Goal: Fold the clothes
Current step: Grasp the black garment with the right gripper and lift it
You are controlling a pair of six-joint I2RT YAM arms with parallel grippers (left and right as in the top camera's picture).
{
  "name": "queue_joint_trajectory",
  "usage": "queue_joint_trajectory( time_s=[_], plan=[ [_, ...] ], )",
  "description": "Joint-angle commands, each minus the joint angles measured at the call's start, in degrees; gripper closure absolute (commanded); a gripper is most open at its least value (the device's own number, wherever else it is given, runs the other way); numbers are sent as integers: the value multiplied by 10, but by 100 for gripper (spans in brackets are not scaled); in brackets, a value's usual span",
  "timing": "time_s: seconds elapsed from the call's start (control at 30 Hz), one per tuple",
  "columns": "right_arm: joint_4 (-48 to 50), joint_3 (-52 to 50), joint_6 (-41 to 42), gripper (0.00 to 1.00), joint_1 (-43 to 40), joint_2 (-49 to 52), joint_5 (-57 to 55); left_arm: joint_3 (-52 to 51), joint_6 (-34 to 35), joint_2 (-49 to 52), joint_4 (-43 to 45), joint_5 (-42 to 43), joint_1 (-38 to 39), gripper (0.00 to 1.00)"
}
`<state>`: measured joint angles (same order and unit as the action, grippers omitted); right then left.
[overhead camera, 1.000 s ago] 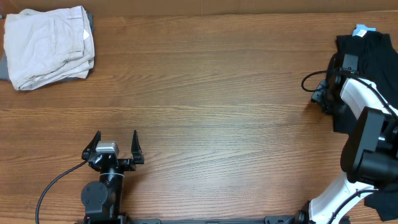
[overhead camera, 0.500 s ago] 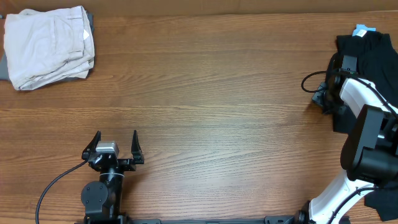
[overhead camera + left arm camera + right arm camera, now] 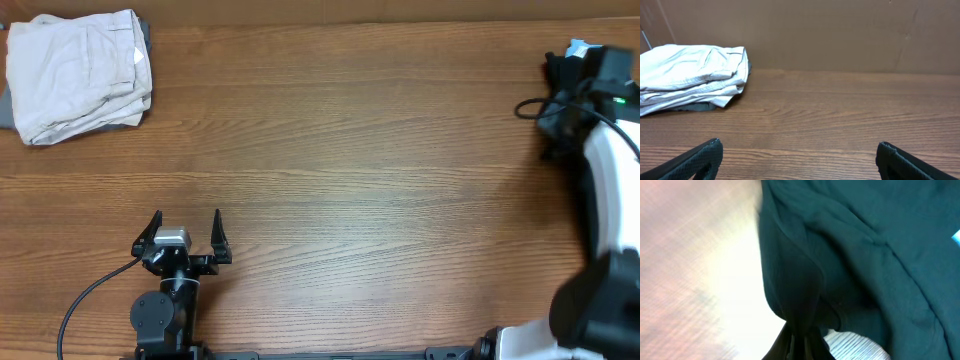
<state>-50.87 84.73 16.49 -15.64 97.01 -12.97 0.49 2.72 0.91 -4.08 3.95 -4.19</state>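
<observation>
Right gripper [image 3: 796, 332]: its fingers are drawn together at the bottom of the wrist view, clamped on a bunched fold of cloth.
Held cloth: the dark garment [image 3: 850, 255], a black-teal fabric that spreads up and toward 2 o'clock from the pinch and creases deeply just above the fingers.
Right arm, overhead: it reaches to the bench's 2 o'clock edge. The wrist hides the fingertips there, and the dark fabric shows around it.
Left gripper [image 3: 186, 220]: its fingers are spread wide with nothing between them. It sits low at about 7 o'clock on the bench and points toward 12.
Left wrist view: the two dark fingertips [image 3: 705, 157] sit in the lower corners, with bare wood between them.
Bench [image 3: 350, 150]: brown wood grain, with a plain brown wall behind its far edge.
Pale folded pile [image 3: 80, 75]: light-coloured clothes stacked neatly at the 10 o'clock corner, well apart from both arms.
Grey piece [image 3: 8, 108]: it lies under that pile and shows at the pile's 9 o'clock side.
</observation>
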Motion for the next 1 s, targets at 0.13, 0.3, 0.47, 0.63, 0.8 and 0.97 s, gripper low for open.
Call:
queue_joint_trajectory(
  time_s=[0.13, 0.3, 0.47, 0.63, 0.8, 0.97],
  plan=[
    [-15, 54, 4, 96, 6, -115, 2, -2, -10, -3, -1, -5, -4, 0],
    [-23, 54, 4, 96, 6, -133, 3, -2, -11, -3, -1, -5, -4, 0],
    [-47, 53, 4, 96, 6, -110, 54, -2, -10, -3, -1, -5, -4, 0],
    [-71, 53, 5, 96, 6, -67, 133, -2, -10, -3, -1, -5, -4, 0],
    [-89, 53, 5, 96, 18, -11, 216, -2, -10, -3, -1, -5, -4, 0],
    [-88, 53, 4, 95, 45, 37, 219, -2, -10, -3, -1, -5, -4, 0]
  ],
)
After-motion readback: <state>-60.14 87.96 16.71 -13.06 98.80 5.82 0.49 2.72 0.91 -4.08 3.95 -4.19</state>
